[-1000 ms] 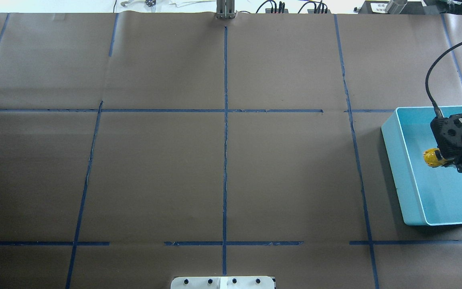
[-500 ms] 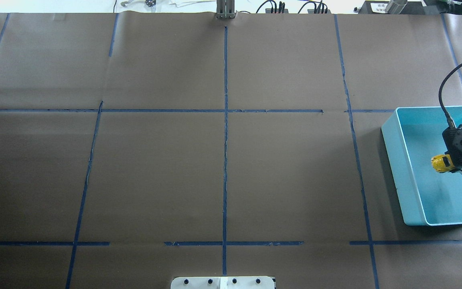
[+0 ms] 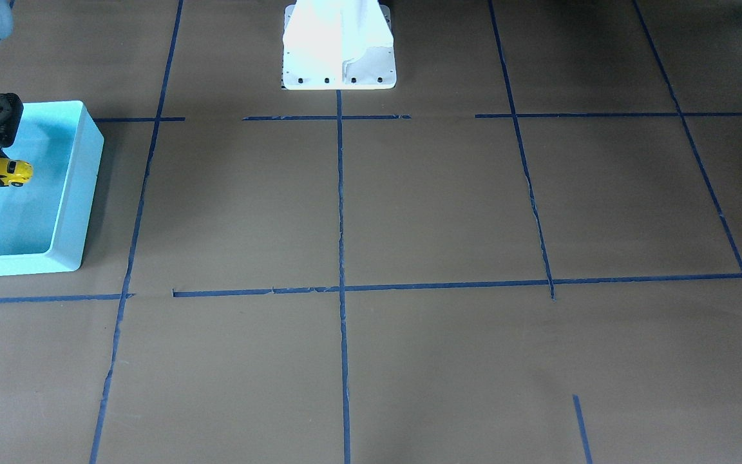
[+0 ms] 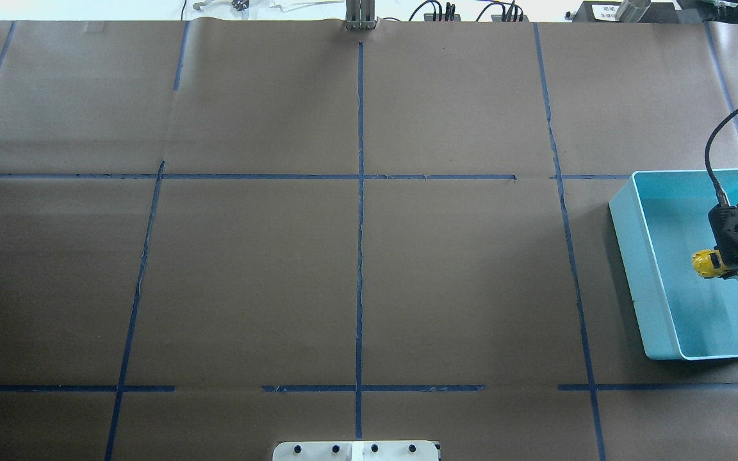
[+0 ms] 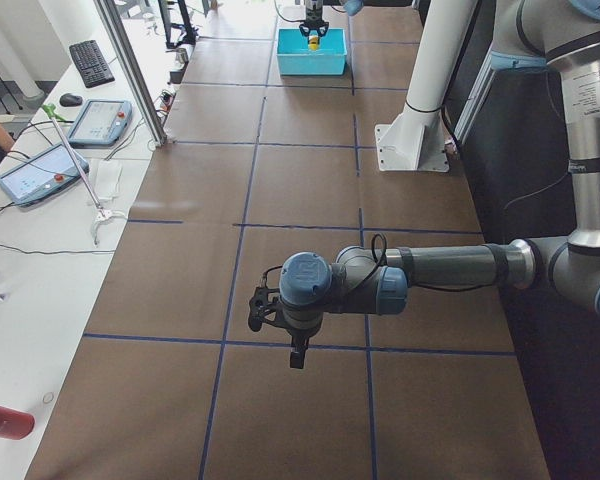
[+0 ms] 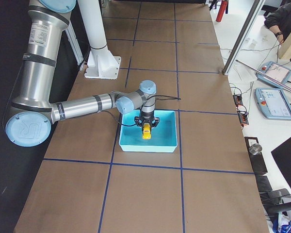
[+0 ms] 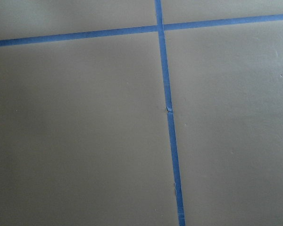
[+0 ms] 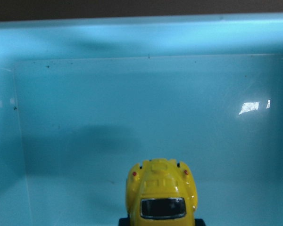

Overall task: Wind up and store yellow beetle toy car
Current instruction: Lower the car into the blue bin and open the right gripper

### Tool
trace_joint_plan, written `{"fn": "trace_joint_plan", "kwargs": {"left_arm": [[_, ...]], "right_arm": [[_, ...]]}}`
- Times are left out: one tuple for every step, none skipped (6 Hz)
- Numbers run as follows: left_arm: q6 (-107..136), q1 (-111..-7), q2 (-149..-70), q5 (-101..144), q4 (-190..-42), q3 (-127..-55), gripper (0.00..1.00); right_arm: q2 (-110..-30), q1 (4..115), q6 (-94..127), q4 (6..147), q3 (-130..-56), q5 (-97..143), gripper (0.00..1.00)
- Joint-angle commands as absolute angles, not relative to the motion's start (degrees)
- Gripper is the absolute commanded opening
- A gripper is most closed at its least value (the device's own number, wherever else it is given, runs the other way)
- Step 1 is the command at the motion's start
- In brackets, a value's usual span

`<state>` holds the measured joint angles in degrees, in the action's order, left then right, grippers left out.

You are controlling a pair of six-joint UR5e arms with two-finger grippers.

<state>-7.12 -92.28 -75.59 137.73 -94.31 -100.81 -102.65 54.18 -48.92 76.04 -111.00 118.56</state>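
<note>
The right gripper has its fingers closed on one end of the small yellow beetle-shaped toy car, held inside the turquoise plastic bin. The finger state of the left gripper cannot be told.

Risk: if the spring is wound, release may drive the car into the bin wall.

Versus one second ago, car and gripper sit deeper in the bin.

yellow beetle toy car: bright yellow, dark rear window, red dots at its 11 and 1 o'clock | bin: turquoise, paler rim | table: brown, blue tape grid | base, table's 6 o'clock: white
</note>
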Motion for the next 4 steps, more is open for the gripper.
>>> {"fn": "trace_joint_plan", "kwargs": {"left_arm": [[-7.1, -92.3, -75.6, 137.7, -94.3, -100.8, 1.00], [-7.0, -92.3, -75.6, 137.7, -94.3, -100.7, 1.00], [-7.1, -92.3, -75.6, 137.7, -94.3, -100.8, 1.00], [-7.1, -92.2, -75.6, 137.7, -94.3, -100.8, 1.00]], "right_arm": [[-102.4, 54.1, -48.8, 73.1, -108.0, 120.2, 0.18], [-102.0, 53.9, -48.7, 72.2, -106.9, 120.3, 0.20], [-101.8, 53.7, -48.7, 72.1, -106.9, 120.8, 0.20], [-101.8, 52.9, -48.7, 72.1, -107.0, 120.7, 0.22]]}}
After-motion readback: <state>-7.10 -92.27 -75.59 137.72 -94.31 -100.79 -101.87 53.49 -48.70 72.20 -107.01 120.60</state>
